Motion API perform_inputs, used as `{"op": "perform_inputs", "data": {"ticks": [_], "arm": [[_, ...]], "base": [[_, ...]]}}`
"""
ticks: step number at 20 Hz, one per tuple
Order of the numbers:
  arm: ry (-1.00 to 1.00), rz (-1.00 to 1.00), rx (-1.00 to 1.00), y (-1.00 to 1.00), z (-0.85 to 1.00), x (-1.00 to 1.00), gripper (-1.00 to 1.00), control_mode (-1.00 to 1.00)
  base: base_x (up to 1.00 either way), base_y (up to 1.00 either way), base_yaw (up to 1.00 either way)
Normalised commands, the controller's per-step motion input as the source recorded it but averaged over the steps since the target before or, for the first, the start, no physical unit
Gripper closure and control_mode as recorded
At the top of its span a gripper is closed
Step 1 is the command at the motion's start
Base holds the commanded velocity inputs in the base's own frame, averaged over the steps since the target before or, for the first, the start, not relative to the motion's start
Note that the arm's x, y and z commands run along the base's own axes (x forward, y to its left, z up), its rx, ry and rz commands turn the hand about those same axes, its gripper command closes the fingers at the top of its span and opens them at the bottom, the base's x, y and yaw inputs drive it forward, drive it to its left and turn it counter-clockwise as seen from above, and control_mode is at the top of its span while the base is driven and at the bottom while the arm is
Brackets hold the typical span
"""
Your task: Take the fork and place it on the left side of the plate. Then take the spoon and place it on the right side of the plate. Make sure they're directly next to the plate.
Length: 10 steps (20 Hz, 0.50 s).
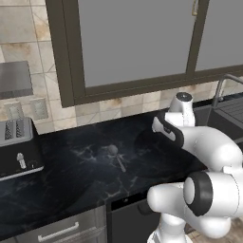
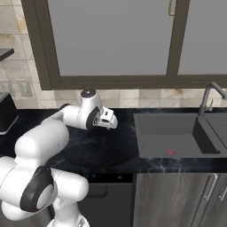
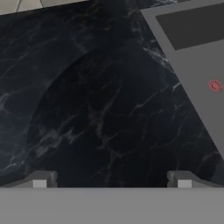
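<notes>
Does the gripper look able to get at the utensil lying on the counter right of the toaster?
Probably yes: the utensil lies alone on the open counter with nothing over it, and the gripper hovers nearby, jaws apart and empty.

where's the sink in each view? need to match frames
Left base view: sink at the far right edge, behind the arm, below the faucet.
Right base view: right of centre, a grey basin set into the counter.
Hand view: upper right corner.
Shared landmark: the black marble counter bordering the sink.
</notes>
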Motion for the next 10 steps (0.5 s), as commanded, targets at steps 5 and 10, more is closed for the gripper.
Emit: {"op": "perform_inputs", "data": {"ticks": [5, 10], "arm": [[0.00, 0.00, 0.00, 0.00, -0.02, 0.00, -1.00, -1.00], [0.00, 0.01, 0.00, 0.06, -0.04, 0.02, -1.00, -1.00]], "base": [[0.00, 0.00, 0.00], [0.00, 0.00, 0.00]]}}
